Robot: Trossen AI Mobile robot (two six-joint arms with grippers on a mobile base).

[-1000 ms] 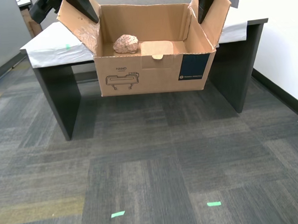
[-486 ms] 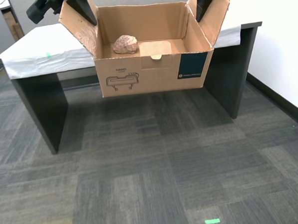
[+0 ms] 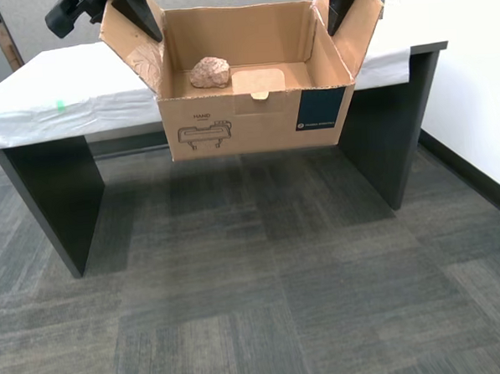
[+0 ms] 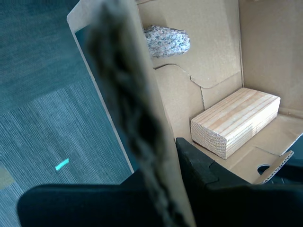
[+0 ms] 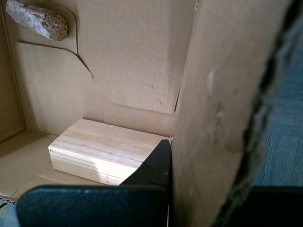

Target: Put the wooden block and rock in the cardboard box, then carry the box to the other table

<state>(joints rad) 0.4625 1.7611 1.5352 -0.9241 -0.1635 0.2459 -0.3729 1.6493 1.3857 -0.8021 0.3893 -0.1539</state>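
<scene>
- Grey carpet fills the near floor in the exterior view.
- Box hangs above it, in front of the surface; each flap is clenched by one claw.
- Rock lies inside.
- Block shows only in the wrist views; the front wall hides it outside.
- First claw and second claw both pinch cardboard.
- White cloth with a green mark covers the surface; a white wall stands to the right.

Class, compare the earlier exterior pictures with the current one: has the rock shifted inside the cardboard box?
No. The rock sits in the same spot against the cardboard box, near its back wall; only the table behind slides, so the camera moved.
</scene>
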